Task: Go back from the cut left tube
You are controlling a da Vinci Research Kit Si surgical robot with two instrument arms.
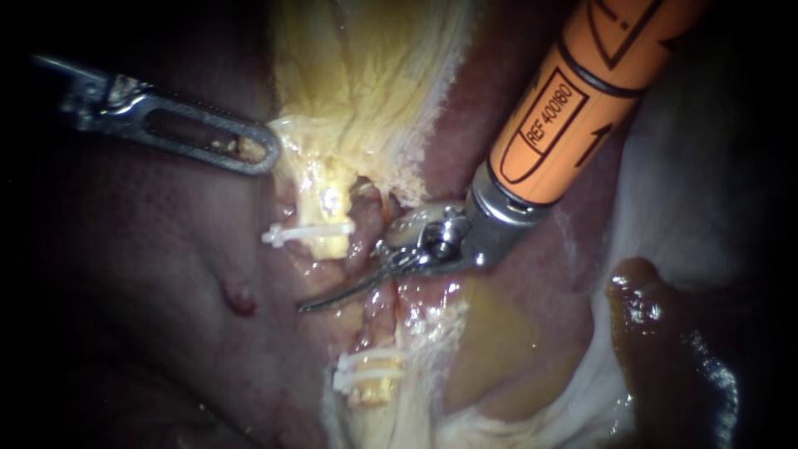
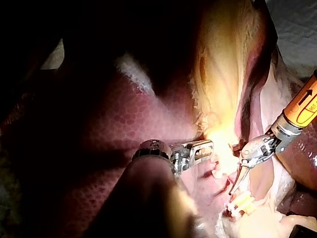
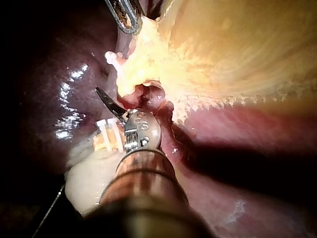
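- My right instrument [image 1: 320, 300] comes in from the upper right on an orange shaft. Its two thin curved blades lie pressed together and grasp nothing.
- The blades reach across the gap in the cut left tube [image 1: 326, 208]. Their tip lies over the liver [image 1: 166, 274] just past the tube's left side, and I cannot tell whether it touches the surface.
- The left tube is in two pieces, set apart. An upper stump hangs from the pale yellow tissue [image 1: 366, 91], and a lower stump sits below my blades.
- A single white clip [image 1: 307, 233] crosses the upper stump just above the blades (one end of it sticks out past the stump's left side).
- Two white clips [image 1: 366, 370] lie side by side across the lower stump, near the blades but apart from them.
- Wet reddish tissue [image 1: 378, 320] runs just to the right of the gap and passes under the blades close to their hinge.
- My left instrument [image 1: 249, 150] comes in from the left. Its windowed jaws are clenched on the edge of the pale yellow tissue, above the single white clip, and scraps of that tissue show through the window.
- In the right wrist view, the dark blade tip lies ahead of the hinge, between the single white clip and the two white clips.
- In the left wrist view, the blades point toward the two white clips and stop just short of them.
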